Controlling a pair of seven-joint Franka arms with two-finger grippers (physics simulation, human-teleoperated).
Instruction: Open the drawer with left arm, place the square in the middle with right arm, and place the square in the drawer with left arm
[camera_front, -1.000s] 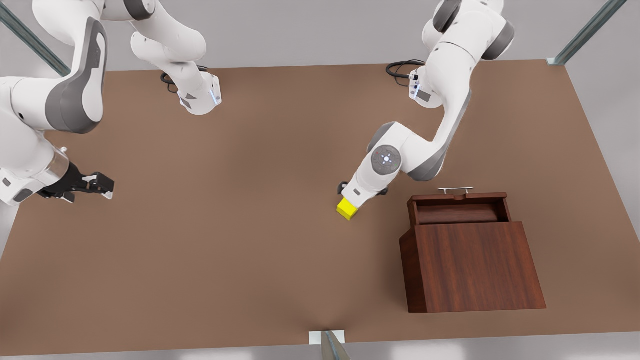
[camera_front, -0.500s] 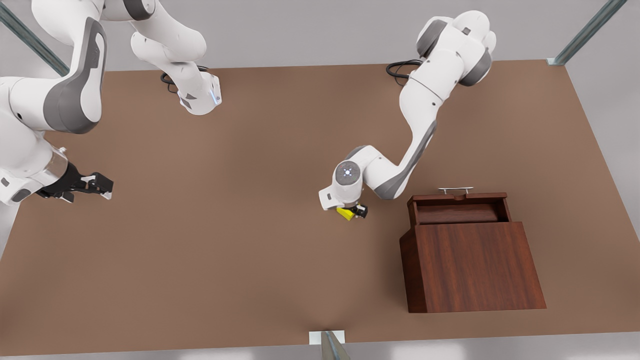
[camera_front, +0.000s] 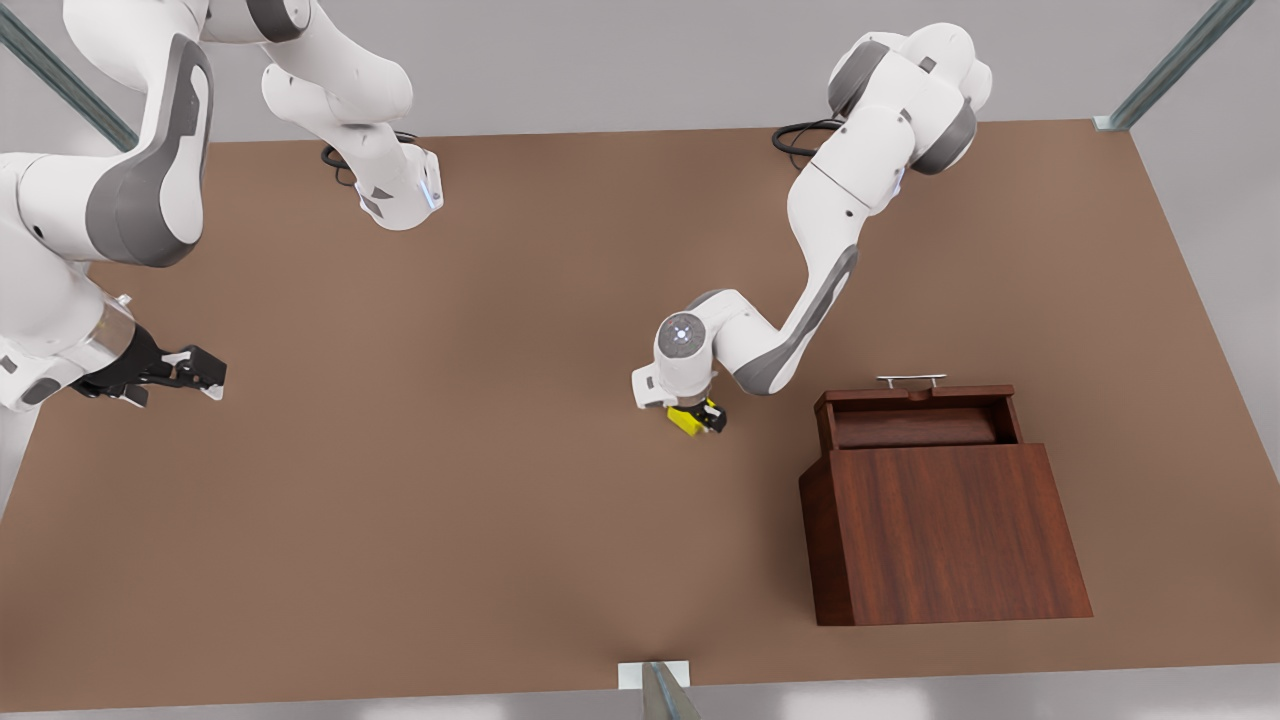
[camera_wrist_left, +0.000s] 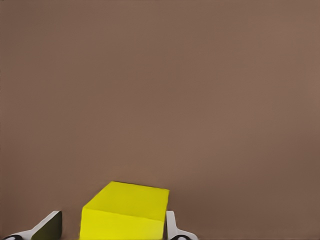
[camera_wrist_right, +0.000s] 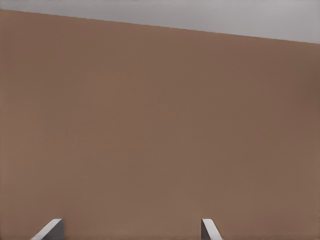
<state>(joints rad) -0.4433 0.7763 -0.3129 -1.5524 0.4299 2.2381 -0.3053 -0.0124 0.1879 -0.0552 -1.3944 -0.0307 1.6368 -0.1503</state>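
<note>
- The left gripper (camera_front: 697, 415) stands over the middle of the table (camera_front: 450, 480), its fingers (camera_wrist_left: 172, 227) set on either side of the yellow cube (camera_front: 685, 421); one touches it, the other stands a little apart.
- The cube rests on the tabletop, near the cabinet (camera_front: 940, 530).
- The drawer (camera_front: 915, 412) is pulled open toward the table's far edge, handle (camera_front: 911, 379) outward.
- The right gripper (camera_front: 190, 372) waits near the table's edge at the front view's left, fingers spread wide, holding nothing.
</note>
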